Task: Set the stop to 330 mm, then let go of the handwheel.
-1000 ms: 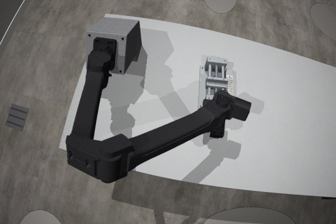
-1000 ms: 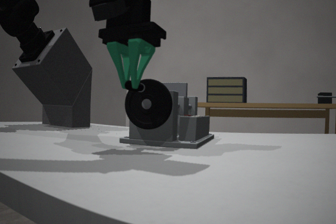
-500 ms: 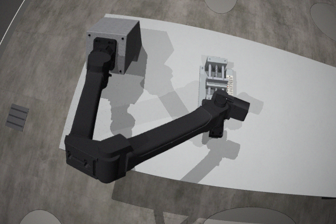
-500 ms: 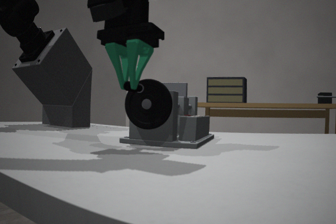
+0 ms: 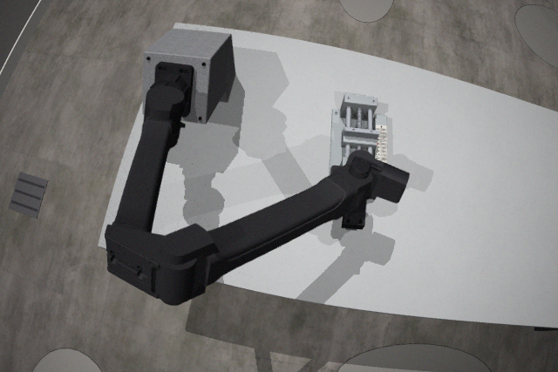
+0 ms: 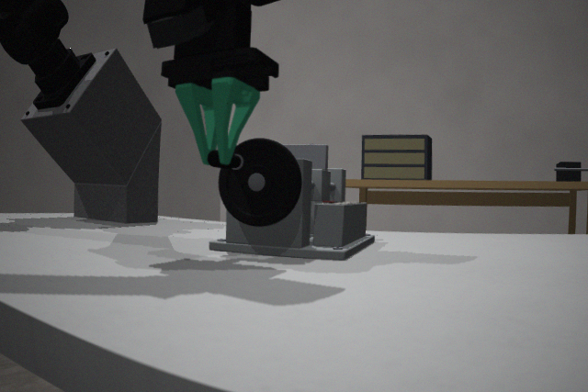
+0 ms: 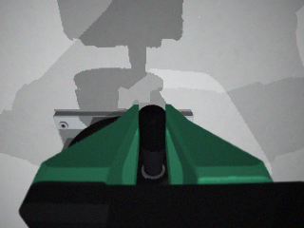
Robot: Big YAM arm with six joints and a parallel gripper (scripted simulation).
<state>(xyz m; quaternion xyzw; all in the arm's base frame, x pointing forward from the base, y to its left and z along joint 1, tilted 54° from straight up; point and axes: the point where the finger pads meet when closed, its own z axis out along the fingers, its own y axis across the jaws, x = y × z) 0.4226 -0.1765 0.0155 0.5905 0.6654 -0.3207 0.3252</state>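
Observation:
The handwheel (image 6: 265,207) is a black disc with a grey hub, upright on the near end of the grey stop unit. Its black handle (image 6: 213,158) (image 7: 152,133) is at the wheel's upper left in the exterior view. My gripper (image 6: 218,160) (image 7: 152,113) points down, its green fingers shut on the handle, one on each side. The stop (image 5: 360,137) is a light grey block across the guide rods, beside the pale scale (image 5: 382,140). A small red mark shows at the scale's edge, but the numbers are too small to read. In the top view the arm hides wheel and fingers.
The unit's base plate (image 6: 285,251) lies on the white table (image 5: 459,224). The arm's grey mounting block (image 5: 189,43) (image 6: 108,140) stands at the table's far left in the top view. A wooden bench (image 6: 465,184) with a drawer cabinet (image 6: 394,157) stands in the background.

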